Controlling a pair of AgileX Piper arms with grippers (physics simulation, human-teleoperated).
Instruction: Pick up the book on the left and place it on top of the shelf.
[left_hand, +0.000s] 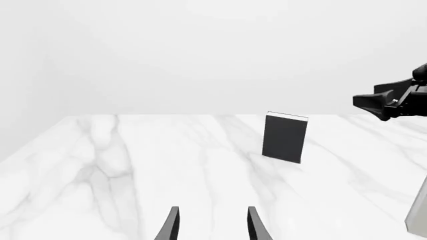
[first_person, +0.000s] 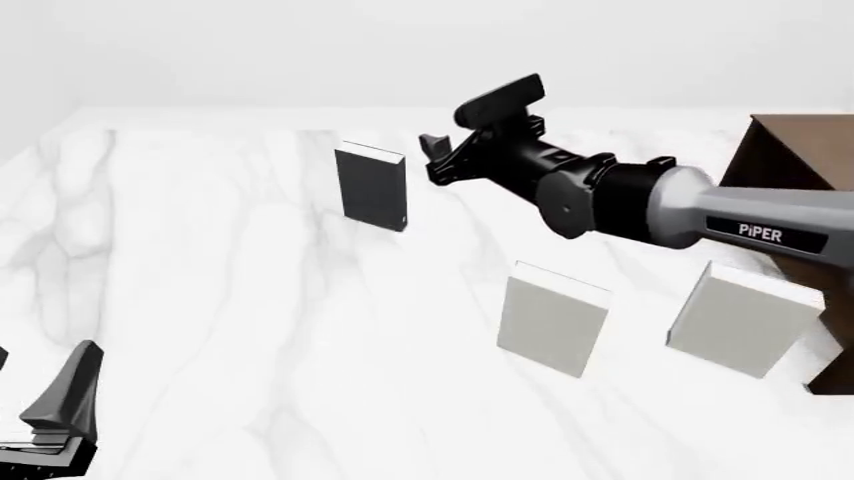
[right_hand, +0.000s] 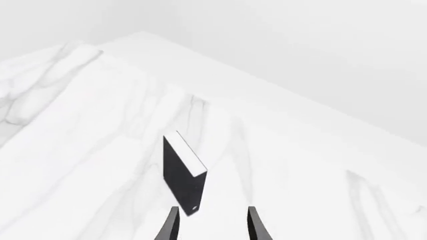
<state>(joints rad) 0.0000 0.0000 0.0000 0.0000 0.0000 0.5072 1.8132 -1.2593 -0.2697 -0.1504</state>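
White marble surface (first_person: 200, 260), plain pale backdrop. Your right claw (first_person: 461, 135) is spread, empty, hanging just right of the book (first_person: 371, 186), which stands upright near the far edge, left of centre. Square the fingers w/ its faces, drop over the top edge, then close. Shelf (first_person: 801, 160) waits at the right edge. Left claw (left_hand: 212, 225) spread, idle near the front-left corner.

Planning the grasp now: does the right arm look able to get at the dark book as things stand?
Probably yes. The right gripper hangs open just beside the dark book, which stands upright and alone on the table. Nothing lies between them; the two grey books stand nearer the camera, out of the way.
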